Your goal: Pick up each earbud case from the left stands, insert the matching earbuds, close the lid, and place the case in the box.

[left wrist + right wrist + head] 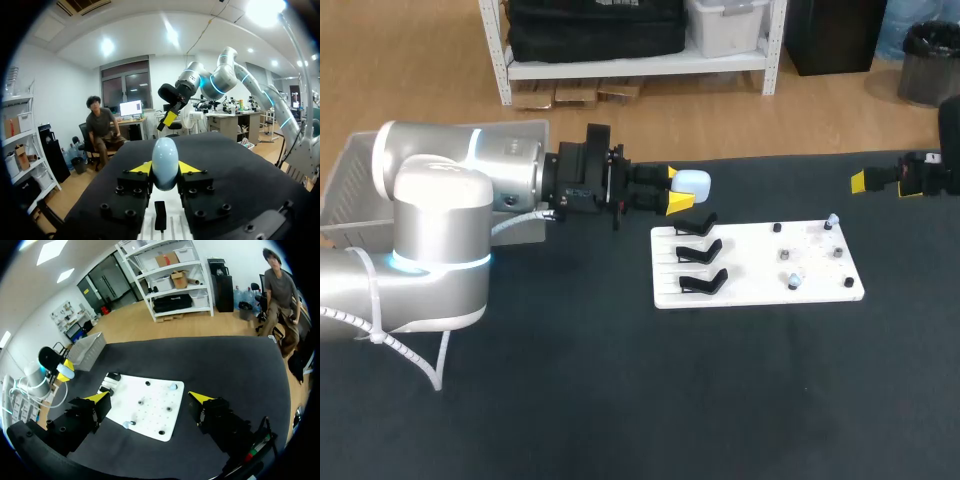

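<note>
At the far left, behind the left gripper (678,190), one grey box (348,185). Between the yellow fingertips of this gripper, pressed from both sides and held above the table, one pale blue earbud case (691,184), sticking out a little past the tips. Just ahead of and below the gripper, one white board (757,265) with three black stands (700,252), then six small pegs (783,254), two of them with pale blue pieces (831,218), too small to name surely. Beyond the board, well apart from the case, the right gripper (150,399), fingers spread wide.
</note>
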Controlling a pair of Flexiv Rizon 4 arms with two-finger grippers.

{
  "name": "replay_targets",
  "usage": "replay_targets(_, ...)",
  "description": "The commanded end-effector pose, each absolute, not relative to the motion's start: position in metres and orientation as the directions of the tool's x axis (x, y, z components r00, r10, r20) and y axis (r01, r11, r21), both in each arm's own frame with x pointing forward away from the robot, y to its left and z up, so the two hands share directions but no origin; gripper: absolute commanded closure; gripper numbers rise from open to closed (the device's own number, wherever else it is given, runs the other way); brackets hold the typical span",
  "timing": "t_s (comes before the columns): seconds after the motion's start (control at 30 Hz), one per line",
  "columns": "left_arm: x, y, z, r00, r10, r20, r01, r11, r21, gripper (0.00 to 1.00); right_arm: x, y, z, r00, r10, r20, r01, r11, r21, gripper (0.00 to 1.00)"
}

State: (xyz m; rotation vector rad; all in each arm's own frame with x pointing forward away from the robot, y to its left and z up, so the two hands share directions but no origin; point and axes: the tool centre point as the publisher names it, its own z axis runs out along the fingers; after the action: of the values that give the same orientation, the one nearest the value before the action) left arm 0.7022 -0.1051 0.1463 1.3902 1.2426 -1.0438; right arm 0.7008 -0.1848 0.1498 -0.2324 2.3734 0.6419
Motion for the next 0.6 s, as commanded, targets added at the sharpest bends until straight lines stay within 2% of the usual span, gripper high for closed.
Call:
replay_targets(0.03,0.7013,-0.1054,0.1452,0.116,0.166,-0.979,0.993,-0.011,0.116,1.00,0.7015,-0.1857,0.1494,-0.767,-0.001,-0.642,-0.327,0.861,0.389,0.00)
replay_targets(0.6,0.6928,-0.1108,0.1402,0.091,0.138,-0.986,0.995,0.026,0.096,1.00,0.7021,-0.1844,0.1496,-0.771,-0.004,-0.637,-0.331,0.857,0.395,0.00)
